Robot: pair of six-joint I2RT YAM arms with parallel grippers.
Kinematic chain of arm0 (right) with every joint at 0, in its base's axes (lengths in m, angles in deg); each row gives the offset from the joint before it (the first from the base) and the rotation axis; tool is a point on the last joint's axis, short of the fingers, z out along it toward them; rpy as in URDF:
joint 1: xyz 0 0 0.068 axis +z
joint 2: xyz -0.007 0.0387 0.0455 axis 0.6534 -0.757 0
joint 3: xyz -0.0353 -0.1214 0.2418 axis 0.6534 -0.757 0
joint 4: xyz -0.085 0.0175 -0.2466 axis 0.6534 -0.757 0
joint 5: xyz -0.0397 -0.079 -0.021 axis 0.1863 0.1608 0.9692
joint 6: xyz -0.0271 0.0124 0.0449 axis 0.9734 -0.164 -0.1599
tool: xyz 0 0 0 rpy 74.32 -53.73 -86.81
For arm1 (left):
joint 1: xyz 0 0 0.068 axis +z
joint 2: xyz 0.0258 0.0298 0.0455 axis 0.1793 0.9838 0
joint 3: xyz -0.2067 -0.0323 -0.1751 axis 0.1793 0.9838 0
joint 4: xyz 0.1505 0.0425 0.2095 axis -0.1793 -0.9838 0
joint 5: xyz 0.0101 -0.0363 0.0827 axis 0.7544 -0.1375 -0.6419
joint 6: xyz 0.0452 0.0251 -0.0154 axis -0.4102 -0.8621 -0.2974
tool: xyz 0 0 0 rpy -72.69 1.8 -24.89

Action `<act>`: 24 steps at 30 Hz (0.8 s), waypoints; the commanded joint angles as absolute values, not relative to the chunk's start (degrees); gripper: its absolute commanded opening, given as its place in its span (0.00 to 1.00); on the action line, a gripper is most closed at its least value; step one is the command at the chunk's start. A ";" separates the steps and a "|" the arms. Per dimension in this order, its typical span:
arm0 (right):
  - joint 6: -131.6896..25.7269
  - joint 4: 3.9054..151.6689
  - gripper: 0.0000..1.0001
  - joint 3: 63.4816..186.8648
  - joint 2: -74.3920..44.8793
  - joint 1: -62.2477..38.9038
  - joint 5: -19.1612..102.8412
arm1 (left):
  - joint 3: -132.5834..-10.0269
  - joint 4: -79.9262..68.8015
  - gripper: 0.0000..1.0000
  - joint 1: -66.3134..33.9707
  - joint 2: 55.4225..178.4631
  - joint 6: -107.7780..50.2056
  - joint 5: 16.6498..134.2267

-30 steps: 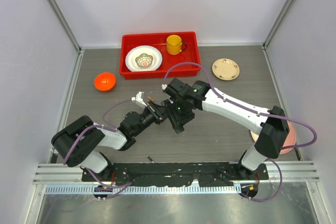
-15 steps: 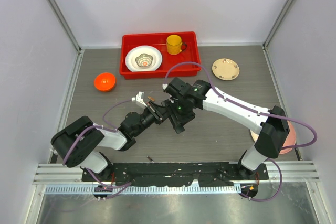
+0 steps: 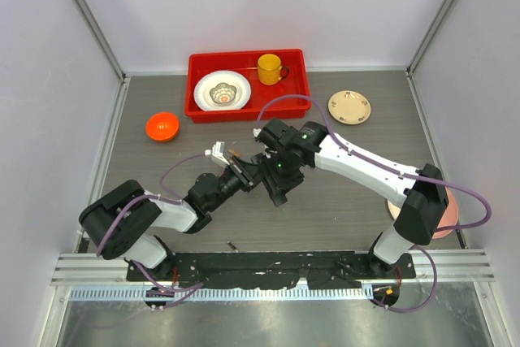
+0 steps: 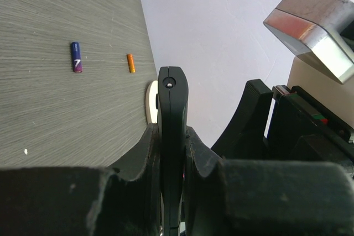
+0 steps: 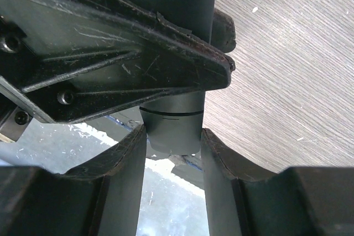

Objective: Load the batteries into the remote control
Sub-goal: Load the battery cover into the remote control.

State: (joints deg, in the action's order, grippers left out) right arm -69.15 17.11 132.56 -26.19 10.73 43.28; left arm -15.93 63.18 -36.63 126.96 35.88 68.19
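Observation:
The remote control (image 4: 172,109) is a slim black bar standing edge-on between my left gripper's (image 4: 172,136) fingers, which are shut on it. In the right wrist view the remote's end (image 5: 171,125) sits between my right gripper's (image 5: 173,136) fingers, which touch it on both sides. In the top view both grippers meet at mid-table, the left (image 3: 250,171) and the right (image 3: 275,191), and hide most of the remote. A blue battery (image 4: 76,57) and an orange battery (image 4: 131,63) lie loose on the table beyond the remote.
A red tray (image 3: 248,107) with a white bowl and a yellow mug stands at the back. An orange bowl (image 3: 162,126) is at the left and a cream plate (image 3: 349,107) at the back right. A pink plate (image 3: 445,229) lies by the right arm's base. A small dark stick (image 3: 231,244) lies near the front edge.
The right wrist has shifted very slightly to the right. Both grippers stay on the remote at the same spot.

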 commanded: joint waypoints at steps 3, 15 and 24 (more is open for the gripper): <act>-68.67 24.33 0.11 136.55 -26.57 8.24 49.13 | -18.12 80.93 0.00 -39.77 125.38 37.94 74.21; -68.58 25.03 0.11 137.78 -27.19 7.72 49.31 | -18.65 80.93 0.00 -41.35 126.61 37.59 74.47; -68.49 26.70 0.33 135.07 -23.69 7.72 47.11 | -17.51 80.49 0.00 -41.62 125.65 35.22 71.31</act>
